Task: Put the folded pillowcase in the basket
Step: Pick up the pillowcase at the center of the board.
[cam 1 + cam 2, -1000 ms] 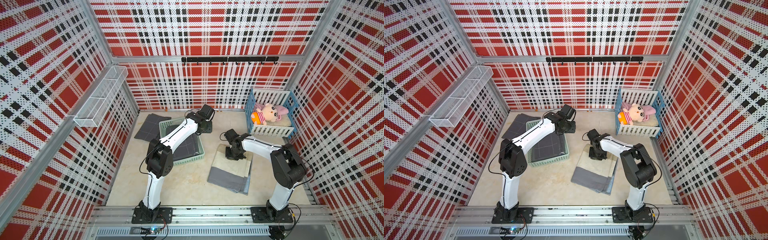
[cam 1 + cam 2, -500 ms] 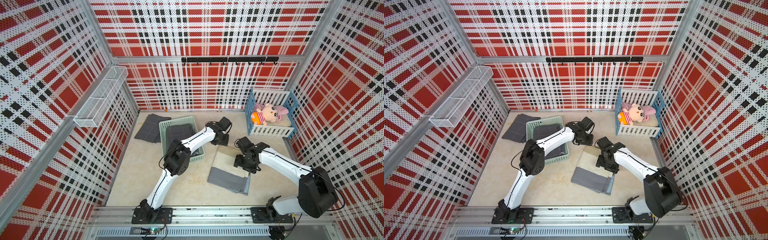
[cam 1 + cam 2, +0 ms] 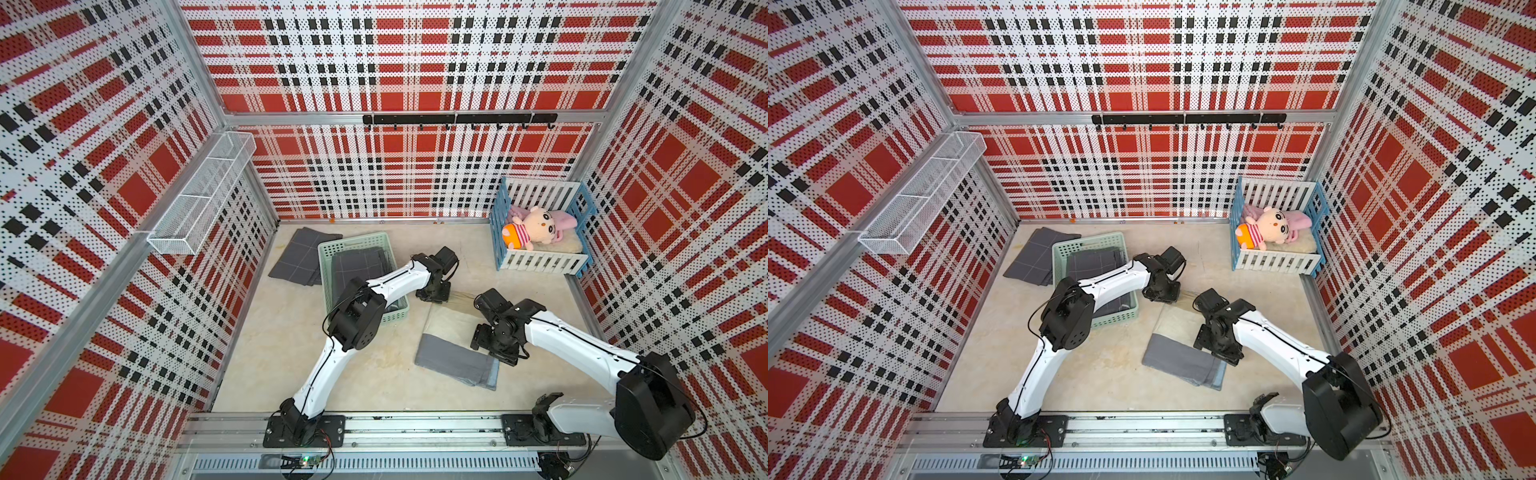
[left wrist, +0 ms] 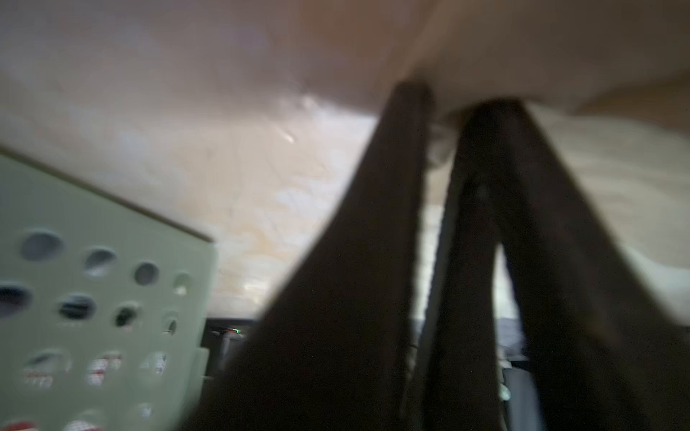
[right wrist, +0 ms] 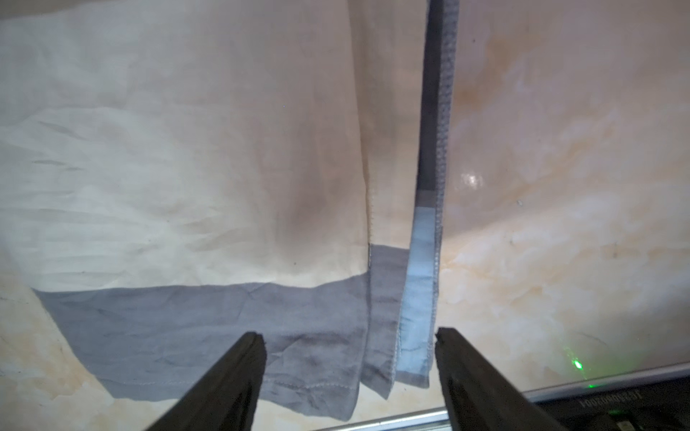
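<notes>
Right hand [image 5: 347, 336] spread over pillowcase [image 5: 186, 149]; nearby lettering [image 5: 610, 400] unreadable.

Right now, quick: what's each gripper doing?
Left gripper: closed, apparently pinching the folded cream-and-grey fabric pillowcase at its cream edge; blurred.
Right gripper: open, empty, over its grey end.

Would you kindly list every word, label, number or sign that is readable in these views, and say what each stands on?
Pale lettering on a black part at the edge of the right wrist view: upside down, too blurred to read.
On the basket, pillowcase, toy crib and plush toy: no writing visible.
Nothing else legible anywhere.
</notes>
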Robot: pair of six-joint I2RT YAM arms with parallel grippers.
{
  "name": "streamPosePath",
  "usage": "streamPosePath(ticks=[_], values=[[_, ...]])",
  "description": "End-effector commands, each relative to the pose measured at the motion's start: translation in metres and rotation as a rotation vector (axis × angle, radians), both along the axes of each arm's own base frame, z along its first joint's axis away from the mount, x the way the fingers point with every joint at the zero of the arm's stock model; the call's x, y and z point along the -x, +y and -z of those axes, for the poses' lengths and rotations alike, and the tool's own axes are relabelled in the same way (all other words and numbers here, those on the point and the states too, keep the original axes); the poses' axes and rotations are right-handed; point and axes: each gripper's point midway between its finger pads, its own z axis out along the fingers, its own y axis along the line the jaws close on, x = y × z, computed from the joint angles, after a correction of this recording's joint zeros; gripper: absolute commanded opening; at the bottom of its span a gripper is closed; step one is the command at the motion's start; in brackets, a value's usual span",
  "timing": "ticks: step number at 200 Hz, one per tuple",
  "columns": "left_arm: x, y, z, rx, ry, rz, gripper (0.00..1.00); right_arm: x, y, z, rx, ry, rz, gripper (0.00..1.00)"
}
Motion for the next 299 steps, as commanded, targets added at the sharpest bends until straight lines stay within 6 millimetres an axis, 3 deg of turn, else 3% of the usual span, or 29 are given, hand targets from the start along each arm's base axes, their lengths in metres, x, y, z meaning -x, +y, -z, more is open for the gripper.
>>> streamPosePath(ticks=[1,44,80,118,140,155,163,173,193,257,299], values=[[-0.001,0.007,0.021,-0.041,0.018,0.001,0.03,0.005,-0.001,0.0,0.006,0.012,0.018,0.8],[-0.009,0.009,0.021,-0.004,0.022,-0.014,0.0,0.017,0.008,0.015,-0.018,0.07,0.02,0.87],[-0.014,0.009,0.007,0.027,-0.016,-0.031,0.0,0.037,0.016,0.036,0.003,0.154,0.014,0.88],[-0.017,0.008,-0.003,0.048,-0.027,-0.031,0.0,0.044,0.02,0.054,-0.008,0.187,-0.01,0.87],[-0.014,0.004,-0.004,0.064,-0.017,-0.022,0.0,0.045,0.027,0.063,-0.042,0.2,-0.035,0.74],[-0.013,0.001,-0.007,0.076,-0.016,-0.016,0.0,0.042,0.029,0.064,-0.043,0.194,-0.044,0.55],[-0.013,0.0,-0.009,0.086,-0.014,-0.008,0.0,0.04,0.028,0.063,-0.036,0.186,-0.045,0.39],[-0.012,-0.002,-0.013,0.099,-0.013,-0.002,0.0,0.037,0.028,0.059,-0.033,0.173,-0.044,0.22],[-0.015,-0.006,-0.031,0.123,-0.049,0.009,0.0,0.029,0.025,0.048,-0.007,0.135,-0.049,0.0],[-0.033,-0.002,-0.107,0.239,-0.159,-0.02,0.0,-0.02,0.036,-0.024,0.007,-0.07,-0.066,0.0],[-0.049,0.021,-0.158,0.303,-0.233,-0.086,0.0,-0.058,0.065,-0.08,-0.052,-0.193,-0.125,0.0]])
